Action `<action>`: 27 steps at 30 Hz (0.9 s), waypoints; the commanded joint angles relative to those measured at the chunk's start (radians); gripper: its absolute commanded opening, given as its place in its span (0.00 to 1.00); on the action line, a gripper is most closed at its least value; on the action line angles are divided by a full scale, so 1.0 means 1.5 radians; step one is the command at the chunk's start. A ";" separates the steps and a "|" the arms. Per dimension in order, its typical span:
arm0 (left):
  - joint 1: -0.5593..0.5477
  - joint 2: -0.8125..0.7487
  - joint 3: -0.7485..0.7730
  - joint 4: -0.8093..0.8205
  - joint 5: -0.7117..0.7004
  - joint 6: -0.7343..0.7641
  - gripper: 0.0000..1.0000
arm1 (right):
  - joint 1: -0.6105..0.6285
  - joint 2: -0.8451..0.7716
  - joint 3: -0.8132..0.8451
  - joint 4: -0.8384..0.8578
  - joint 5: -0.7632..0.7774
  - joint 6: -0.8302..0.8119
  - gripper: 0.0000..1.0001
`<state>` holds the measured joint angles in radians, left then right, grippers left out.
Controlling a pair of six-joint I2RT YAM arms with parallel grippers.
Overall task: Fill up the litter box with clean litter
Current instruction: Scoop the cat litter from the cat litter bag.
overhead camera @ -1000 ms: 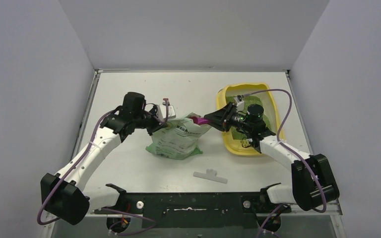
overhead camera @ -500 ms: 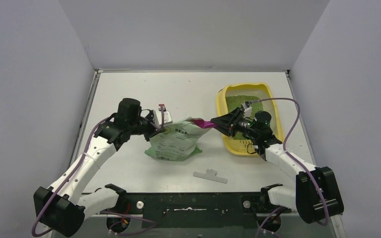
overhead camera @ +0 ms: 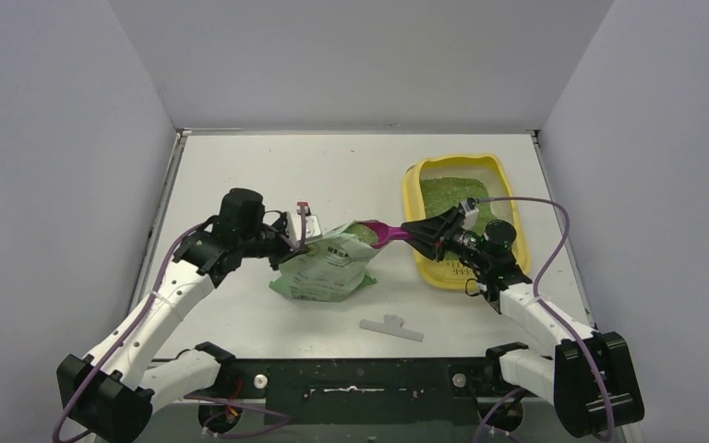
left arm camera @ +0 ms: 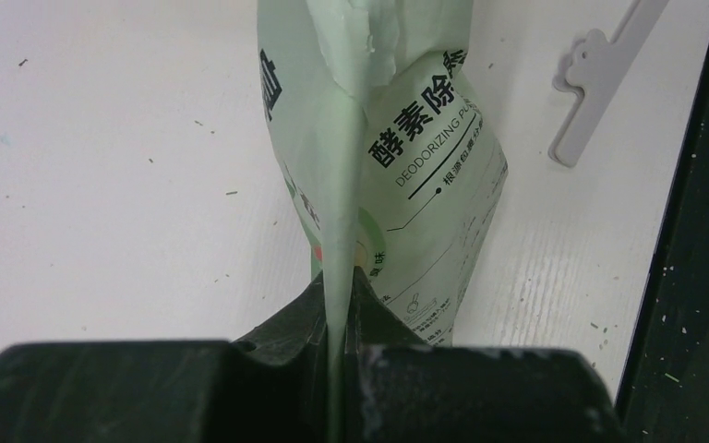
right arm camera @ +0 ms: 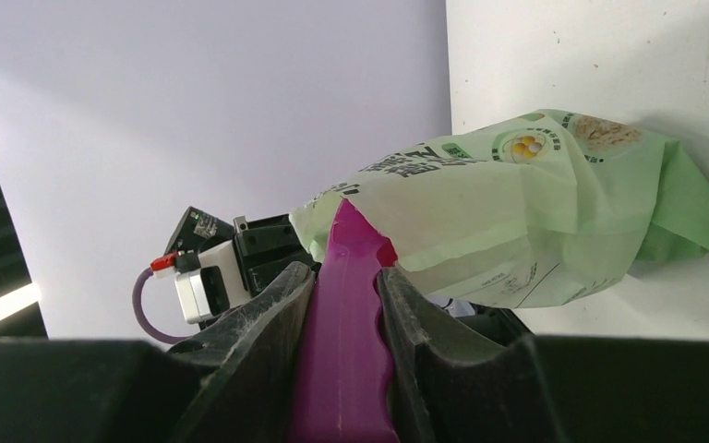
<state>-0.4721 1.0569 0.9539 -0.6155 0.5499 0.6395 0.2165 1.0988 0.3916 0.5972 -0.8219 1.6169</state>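
Note:
The yellow litter box (overhead camera: 457, 162) lies at the right of the table with clean litter (overhead camera: 450, 195), bright green granules, spread inside it. A light-green printed bag (overhead camera: 321, 268) stands left of it. My left gripper (overhead camera: 290, 242) is shut on the bag's upper edge; in the left wrist view the film (left arm camera: 406, 185) runs pinched between the jaws of that gripper (left arm camera: 342, 297). My right gripper (overhead camera: 417, 231) is shut on the handle of a magenta scoop (overhead camera: 386, 235), whose head reaches into the bag's mouth. The right wrist view shows the handle (right arm camera: 346, 332) clamped and the bag (right arm camera: 517, 221) just beyond.
A white plastic clip (overhead camera: 391, 327) lies on the table near the front edge, also in the left wrist view as the clip (left arm camera: 600, 83). The right forearm crosses the near right corner of the tray. Grey walls close in the table on three sides.
The right wrist has drawn back slightly toward the near right, still over the tray, uncovering more of the litter in it. The scoop's head has stayed at the bag's mouth. The left arm has shifted slightly toward the front, still holding the bag.

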 commanded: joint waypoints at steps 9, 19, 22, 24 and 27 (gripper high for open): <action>-0.027 -0.027 0.011 0.012 0.021 0.004 0.00 | -0.018 -0.049 -0.018 0.087 0.011 0.037 0.00; -0.032 -0.028 0.011 0.003 0.026 0.012 0.00 | 0.027 -0.042 -0.030 0.089 0.075 0.040 0.00; -0.033 -0.027 0.009 0.015 0.028 0.007 0.00 | 0.076 0.000 -0.024 0.150 0.120 0.041 0.00; -0.033 -0.025 0.009 0.016 0.027 0.007 0.00 | 0.066 0.021 -0.045 0.238 0.121 0.082 0.00; -0.034 -0.025 0.011 0.007 0.021 0.017 0.00 | 0.034 0.018 -0.075 0.272 0.107 0.106 0.00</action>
<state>-0.5091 1.0473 0.9535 -0.6334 0.5343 0.6434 0.3088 1.1393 0.3073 0.7727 -0.7116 1.7035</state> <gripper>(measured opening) 0.009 0.280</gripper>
